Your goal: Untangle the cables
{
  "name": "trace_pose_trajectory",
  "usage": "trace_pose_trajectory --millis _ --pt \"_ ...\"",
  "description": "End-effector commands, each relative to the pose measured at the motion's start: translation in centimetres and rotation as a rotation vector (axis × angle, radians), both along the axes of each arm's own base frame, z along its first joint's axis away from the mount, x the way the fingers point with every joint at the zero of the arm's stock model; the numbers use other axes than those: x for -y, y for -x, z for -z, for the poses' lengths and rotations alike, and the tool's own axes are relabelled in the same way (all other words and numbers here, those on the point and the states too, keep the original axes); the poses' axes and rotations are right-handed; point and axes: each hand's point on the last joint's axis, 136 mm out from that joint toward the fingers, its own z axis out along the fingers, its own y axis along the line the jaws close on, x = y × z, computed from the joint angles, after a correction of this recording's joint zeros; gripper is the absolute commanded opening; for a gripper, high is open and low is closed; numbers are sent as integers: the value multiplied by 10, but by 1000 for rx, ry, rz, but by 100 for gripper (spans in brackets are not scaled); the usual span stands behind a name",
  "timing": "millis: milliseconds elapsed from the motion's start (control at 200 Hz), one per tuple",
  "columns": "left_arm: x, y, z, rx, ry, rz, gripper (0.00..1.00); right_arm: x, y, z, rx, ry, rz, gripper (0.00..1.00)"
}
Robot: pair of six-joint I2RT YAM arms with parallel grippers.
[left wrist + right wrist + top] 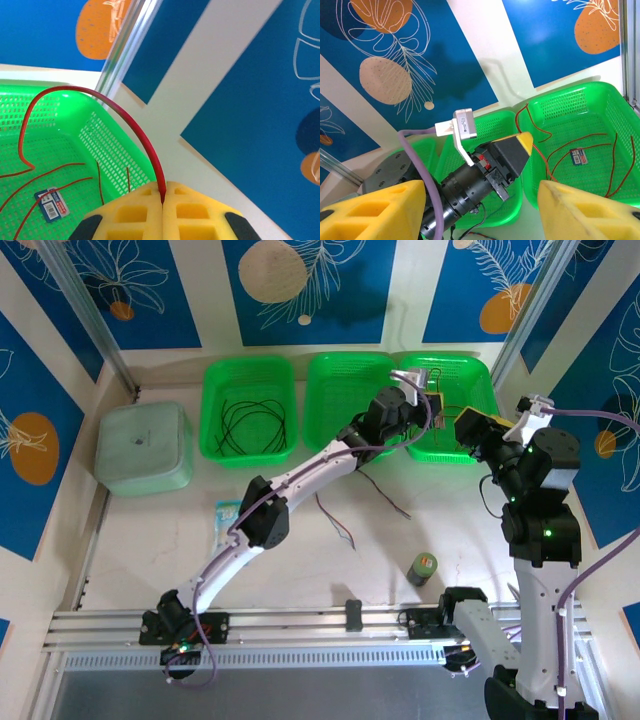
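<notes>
Wires (336,522) on the table (150,540) trail partly under the left arm (300,475). Beyond, the left gripper (163,192) is clamped on a red cable (125,112) that arcs into the right basket (107,135) — its far end cut off at the frame edge — while the right gripper (480,195) hangs with jaws apart.

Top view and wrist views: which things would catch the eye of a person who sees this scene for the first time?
Three green baskets stand in a row at the far side of the table, with black cables lying in the left one. The left arm stretches across to the right basket, its jaws shut on a red cable that arcs above it.
</notes>
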Motion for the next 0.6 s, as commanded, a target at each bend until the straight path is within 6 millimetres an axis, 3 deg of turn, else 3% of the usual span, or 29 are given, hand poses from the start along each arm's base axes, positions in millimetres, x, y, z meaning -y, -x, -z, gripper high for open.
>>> trace_pose_trajectory --millis 0,130,235,380,595 --pt "-5 -25 51 -90 0 -94 0 -1 5 -13 36 -12 -4 61" --pt "-1 -26 86 -169 -23 -77 0 -2 3 -6 23 -26 -12 61" --pt "0 -22 96 -194 -43 -51 0 -3 0 -3 17 -34 -17 61" --pt "-1 -16 99 -207 -86 -29 42 -4 -1 -2 14 -37 -20 61" --pt "0 -9 81 -193 -81 5 55 -3 3 -1 12 -28 -13 61"
